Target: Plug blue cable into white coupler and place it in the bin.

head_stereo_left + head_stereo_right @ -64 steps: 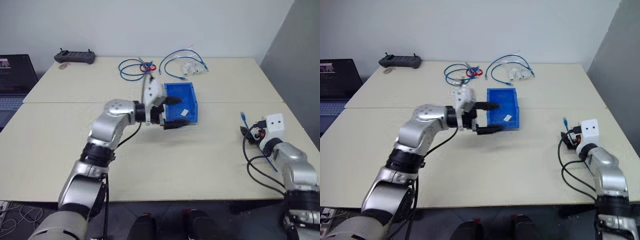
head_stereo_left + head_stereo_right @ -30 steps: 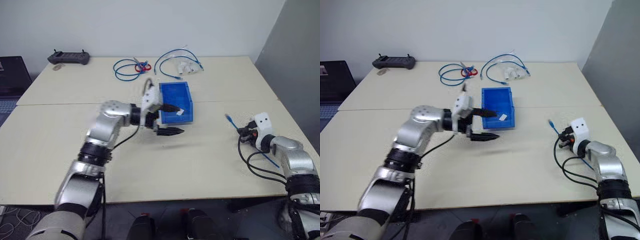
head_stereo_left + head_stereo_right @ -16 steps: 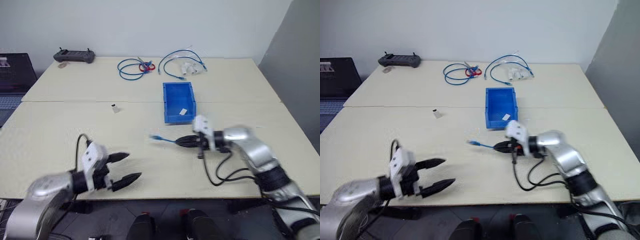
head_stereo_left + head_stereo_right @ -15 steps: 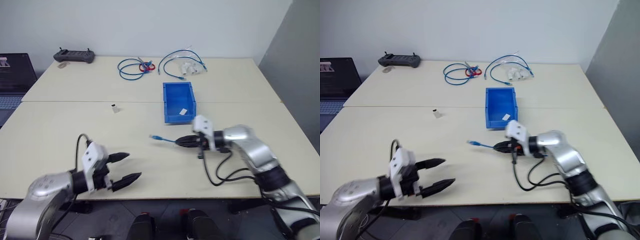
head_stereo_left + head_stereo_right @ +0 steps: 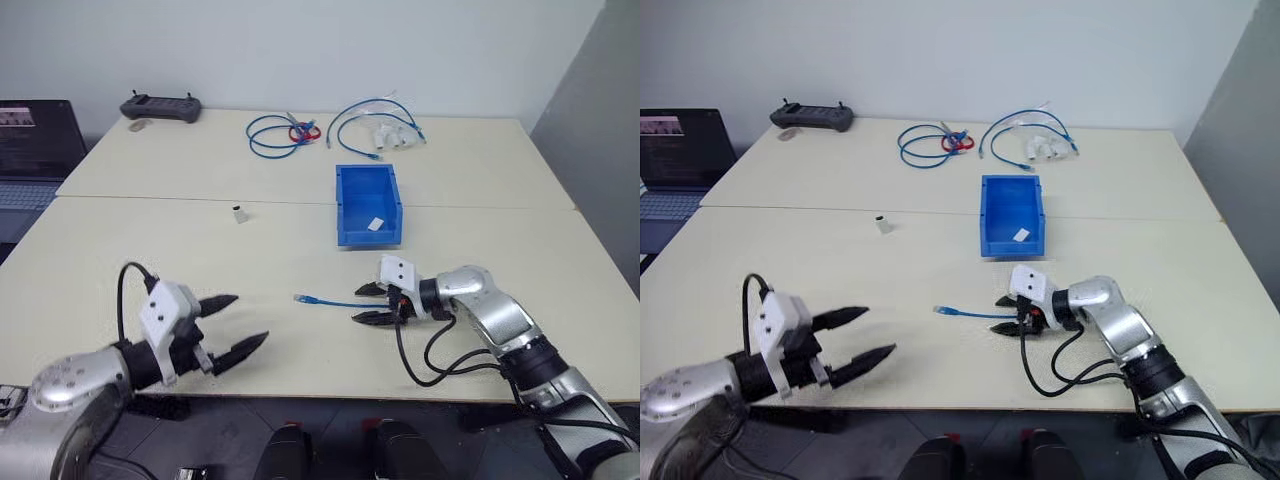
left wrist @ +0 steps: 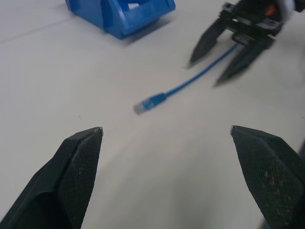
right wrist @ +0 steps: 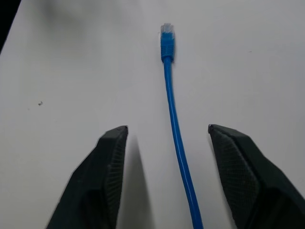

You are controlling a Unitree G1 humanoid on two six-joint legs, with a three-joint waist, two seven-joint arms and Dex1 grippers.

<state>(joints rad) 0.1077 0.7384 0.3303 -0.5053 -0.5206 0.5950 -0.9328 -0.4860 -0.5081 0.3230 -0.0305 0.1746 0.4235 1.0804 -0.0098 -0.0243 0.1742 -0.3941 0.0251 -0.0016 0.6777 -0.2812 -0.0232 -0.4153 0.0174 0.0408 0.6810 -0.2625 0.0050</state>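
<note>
Cable (image 5: 330, 301) flat on table (image 5: 300, 250), in front of bin (image 5: 368, 205). Coupler (image 5: 239, 213) left of bin. Cable between left end effector (image 5: 232, 327) and right end effector (image 5: 366, 304).

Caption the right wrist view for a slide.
Right gripper open, its fingers astride the blue cable lying on the table.

Blue cable (image 5: 335, 302) is lying flat on the worktop (image 5: 120, 250), nearly straight, its free clear-tipped plug (image 7: 167, 29) pointing toward the robot's left; the other end is running in between the spread fingers of the right tool (image 5: 368, 304), not gripped. Bin (image 5: 368, 205) is sitting upright just behind it, open top, a small white slip (image 5: 375, 224) lying inside. White coupler (image 5: 240, 212) is standing alone, well left of the bin, unplugged.
</note>
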